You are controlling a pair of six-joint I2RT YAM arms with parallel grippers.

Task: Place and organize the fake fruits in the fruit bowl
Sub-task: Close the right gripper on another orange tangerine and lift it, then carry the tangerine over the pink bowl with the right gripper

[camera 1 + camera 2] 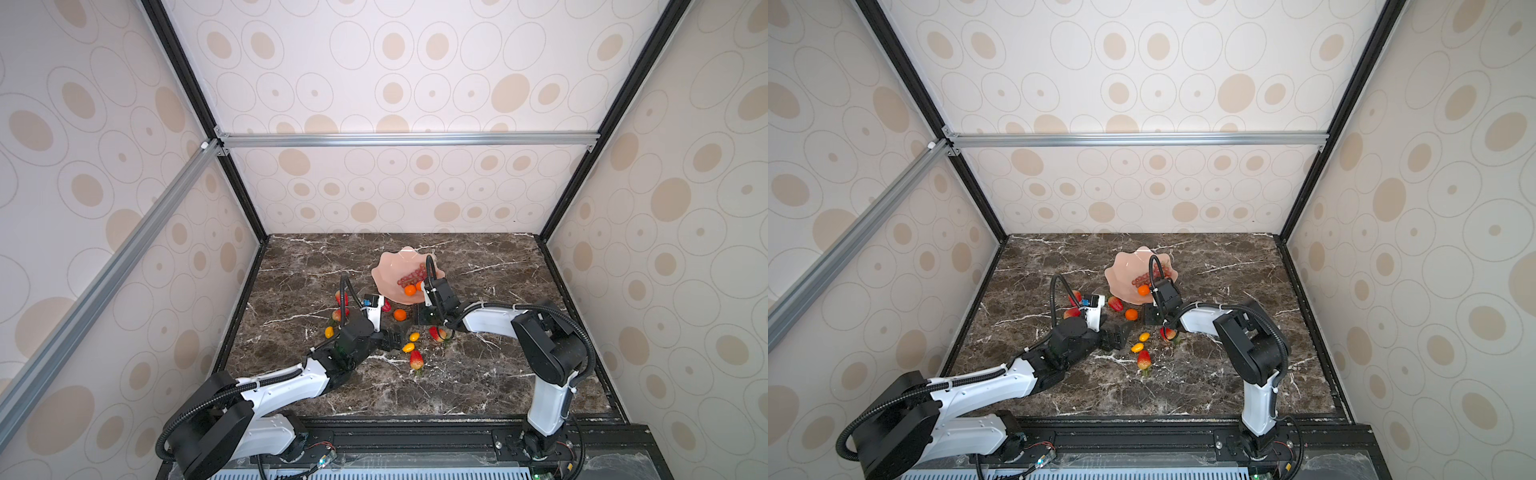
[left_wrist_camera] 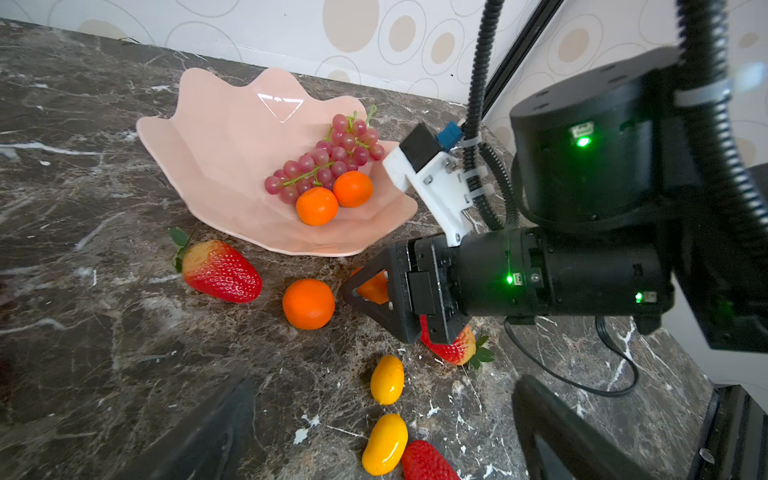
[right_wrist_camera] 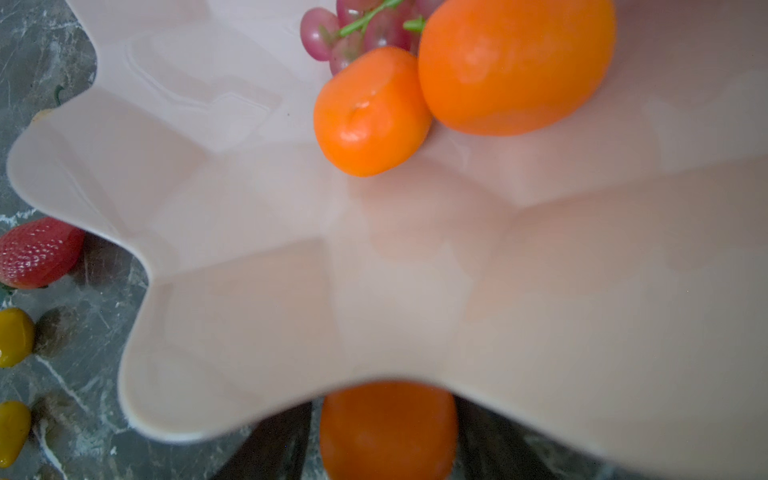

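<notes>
A round orange tangerine (image 3: 388,436) sits between the two dark fingers (image 3: 278,449) of the right claw (image 3: 386,415), just outside the near rim of the fruit bowl (image 3: 249,270). The jaws stand partly apart, with one finger close along each side of the fruit. Whether they actually press it cannot be told. Inside the pale pink, scalloped bowl lie a dark red grape bunch (image 2: 328,162) and two more tangerines (image 2: 316,205), all touching. On the dark marble desk (image 1: 478,374), a loose tangerine (image 1: 400,314) rests just in front of the bowl, between the two claws. A large strawberry (image 2: 222,270) lies just beside the bowl's rim. A second strawberry (image 2: 453,349) lies partly under the right claw. The left claw (image 1: 394,338) is well above the desk, spread wide and empty, just beside two yellow oval fruits (image 1: 414,336) and a third strawberry (image 1: 416,360). Further left, beyond that arm, lie two more strawberries (image 1: 337,315) and one yellow fruit (image 1: 329,331).
</notes>
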